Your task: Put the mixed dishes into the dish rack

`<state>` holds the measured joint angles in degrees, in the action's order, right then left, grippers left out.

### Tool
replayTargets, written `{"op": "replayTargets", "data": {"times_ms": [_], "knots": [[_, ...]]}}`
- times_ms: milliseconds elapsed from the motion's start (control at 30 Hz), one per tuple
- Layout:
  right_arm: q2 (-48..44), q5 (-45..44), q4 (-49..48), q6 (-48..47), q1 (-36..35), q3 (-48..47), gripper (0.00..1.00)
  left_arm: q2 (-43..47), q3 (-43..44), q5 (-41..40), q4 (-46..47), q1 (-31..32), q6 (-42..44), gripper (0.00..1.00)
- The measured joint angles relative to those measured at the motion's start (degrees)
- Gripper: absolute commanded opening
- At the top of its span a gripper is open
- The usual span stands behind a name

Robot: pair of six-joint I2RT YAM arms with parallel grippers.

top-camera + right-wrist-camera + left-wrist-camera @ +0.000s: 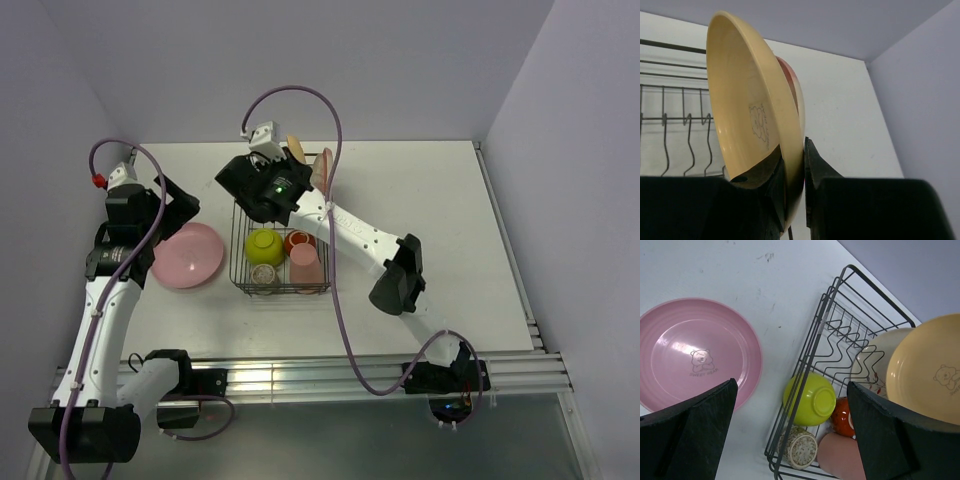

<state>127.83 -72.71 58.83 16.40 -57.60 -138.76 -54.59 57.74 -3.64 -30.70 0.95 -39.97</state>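
Observation:
The dark wire dish rack (pixel 241 262) holds a lime-green bowl (pixel 264 245), a red-brown mug (pixel 298 240), a salmon-pink cup (pixel 305 268) and a small grey-beige cup (pixel 264 275). My right gripper (pixel 804 165) is shut on the rim of the orange-yellow plate (pixel 745 100), held on edge over the rack's far end (pixel 294 150). A cream plate with twig drawing (pixel 871 356) stands just behind it. My left gripper (pixel 791 390) is open and empty, above the gap between the rack (pixel 816 337) and the pink plate (pixel 695 355), which lies flat on the table (pixel 187 254).
A pinkish plate (pixel 322 168) stands on edge at the rack's far right corner. The rack's zigzag plate wires (pixel 850 337) show bare to the left of the standing plates. Walls close the table at the back and sides.

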Motion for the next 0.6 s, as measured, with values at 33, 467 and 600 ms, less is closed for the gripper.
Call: {"op": "replayTargets", "data": {"times_ms": [33, 467, 600], "knots": [[0.55, -0.72, -0.33, -1.09, 0.0, 0.02, 0.0, -0.13, -0.17, 0.37, 0.04, 0.0, 0.13, 0.96], [3.82, -2.64, -3.23, -3.26, 1.18, 0.11, 0.0, -0.44, -0.28, 1.44, 0.68, 0.0, 0.33, 0.96], [6.54, -0.46, -2.4, -0.2, 2.6, 0.07, 0.0, -0.42, -0.28, 1.44, 0.68, 0.0, 0.33, 0.97]]}}
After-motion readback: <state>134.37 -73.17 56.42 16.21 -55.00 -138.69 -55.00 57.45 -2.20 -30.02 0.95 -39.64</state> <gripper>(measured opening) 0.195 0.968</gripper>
